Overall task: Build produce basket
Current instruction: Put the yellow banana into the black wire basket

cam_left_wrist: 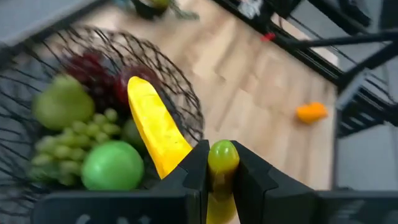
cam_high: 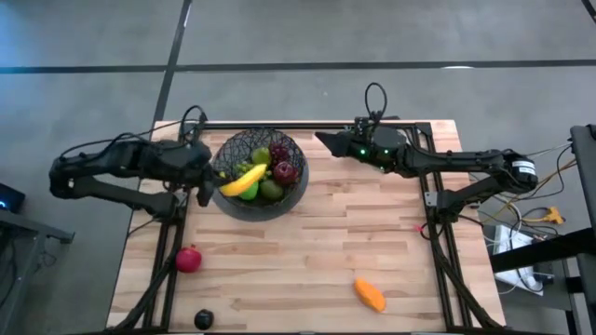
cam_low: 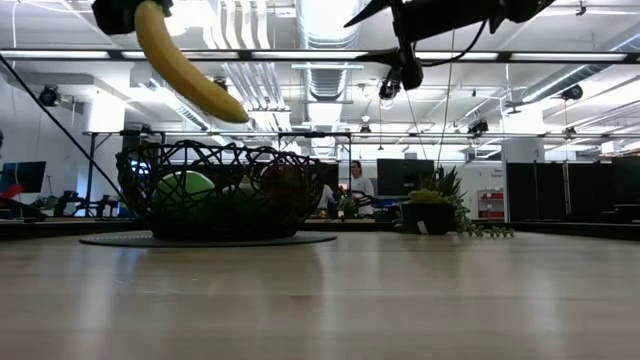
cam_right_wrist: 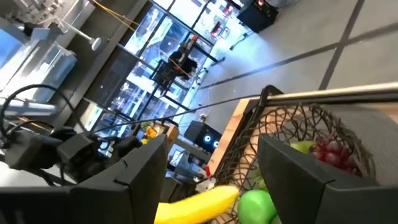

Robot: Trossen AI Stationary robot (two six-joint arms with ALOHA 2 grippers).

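The dark wire basket (cam_high: 261,174) stands on a grey disc near the table's far left and holds green apple, grapes and other fruit (cam_left_wrist: 112,165). My left gripper (cam_high: 207,183) is at the basket's left rim, shut on the yellow banana (cam_high: 241,180), which reaches over the fruit. My right gripper (cam_high: 326,143) hovers open, raised, just right of the basket near the far edge. A red apple (cam_high: 189,259), a dark plum (cam_high: 203,319) and an orange piece (cam_high: 370,294) lie on the table. My left gripper pinches the banana by its greenish stem end (cam_left_wrist: 222,155) between the two fingers. The fingers come from the table's left and lie across the banana. It is lifted clear; in the low view its free end (cam_low: 228,112) slants down above the basket.
A small potted plant (cam_low: 432,210) stands at the table's far right side. Black frame rails run along the left, right and far edges. The near half of the wooden table holds only the three loose fruits. A person shows far off in the room.
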